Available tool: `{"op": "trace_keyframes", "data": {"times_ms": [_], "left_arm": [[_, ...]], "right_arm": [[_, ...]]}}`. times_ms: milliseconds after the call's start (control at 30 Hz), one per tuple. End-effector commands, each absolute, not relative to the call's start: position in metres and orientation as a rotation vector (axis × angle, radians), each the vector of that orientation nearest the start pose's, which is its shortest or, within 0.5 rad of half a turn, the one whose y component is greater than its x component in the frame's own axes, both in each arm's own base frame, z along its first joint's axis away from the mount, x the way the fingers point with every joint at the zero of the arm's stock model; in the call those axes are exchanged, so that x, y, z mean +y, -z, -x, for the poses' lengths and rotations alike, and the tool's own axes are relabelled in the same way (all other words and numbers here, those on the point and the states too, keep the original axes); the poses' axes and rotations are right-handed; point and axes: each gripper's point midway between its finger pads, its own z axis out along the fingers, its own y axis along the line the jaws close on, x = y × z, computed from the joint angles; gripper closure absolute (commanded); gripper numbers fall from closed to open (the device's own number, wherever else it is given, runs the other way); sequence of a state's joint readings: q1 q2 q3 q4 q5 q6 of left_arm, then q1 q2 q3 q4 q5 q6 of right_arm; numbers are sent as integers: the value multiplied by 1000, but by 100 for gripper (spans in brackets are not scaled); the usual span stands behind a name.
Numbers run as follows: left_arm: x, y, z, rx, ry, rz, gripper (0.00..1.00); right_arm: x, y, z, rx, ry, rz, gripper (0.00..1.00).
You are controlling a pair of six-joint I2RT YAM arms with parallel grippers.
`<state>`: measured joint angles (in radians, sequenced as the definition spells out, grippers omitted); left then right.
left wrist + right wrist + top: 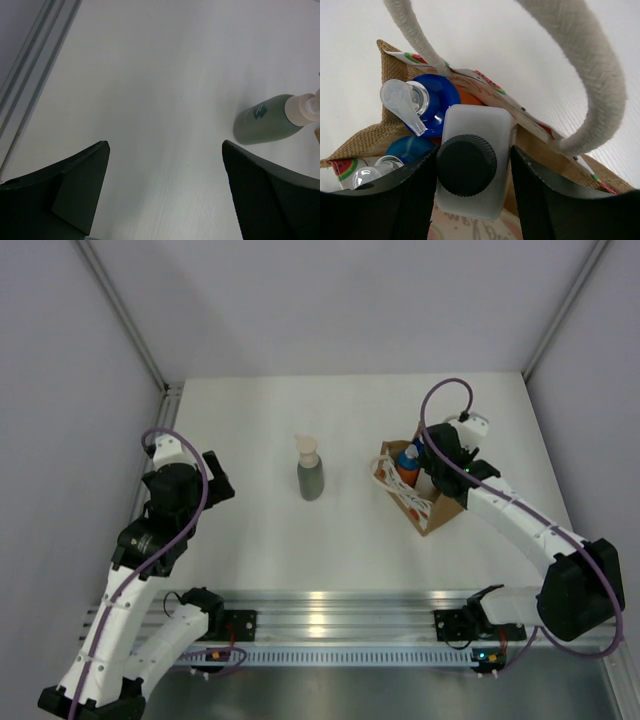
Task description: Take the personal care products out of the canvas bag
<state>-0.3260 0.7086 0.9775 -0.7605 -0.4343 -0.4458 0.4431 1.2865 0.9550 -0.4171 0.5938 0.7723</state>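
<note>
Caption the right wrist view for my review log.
Right end effector grips the white bottle inside the canvas bag, two blue-capped orange bottles beside it.

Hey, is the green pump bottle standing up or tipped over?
Standing up. The green pump bottle rests on its base on the table with the pump on top, apart from the bag.

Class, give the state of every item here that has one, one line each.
Tan canvas bag with cream rope handles: standing, open.
Grey-green bottle with cream pump: upright on table, outside bag.
White square bottle with dark screw cap: in bag, gripped.
Two orange bottles with blue caps: inside bag.
Left gripper: open, empty.
Right gripper: shut on white bottle.
</note>
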Motion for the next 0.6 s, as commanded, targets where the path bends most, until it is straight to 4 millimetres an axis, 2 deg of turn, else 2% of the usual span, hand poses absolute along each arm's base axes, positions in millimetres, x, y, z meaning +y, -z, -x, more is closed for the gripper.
{"op": "trace_keyframes", "data": {"times_ms": [0,567], "left_arm": [[-21,-268,-243,1942,63,384,2],[-21,-269,-242,1938,67,384,2]], "right_arm": [[79,-142,-338,2121,79,-633,45],[77,-99,-337,2214,176,-575,43]]}}
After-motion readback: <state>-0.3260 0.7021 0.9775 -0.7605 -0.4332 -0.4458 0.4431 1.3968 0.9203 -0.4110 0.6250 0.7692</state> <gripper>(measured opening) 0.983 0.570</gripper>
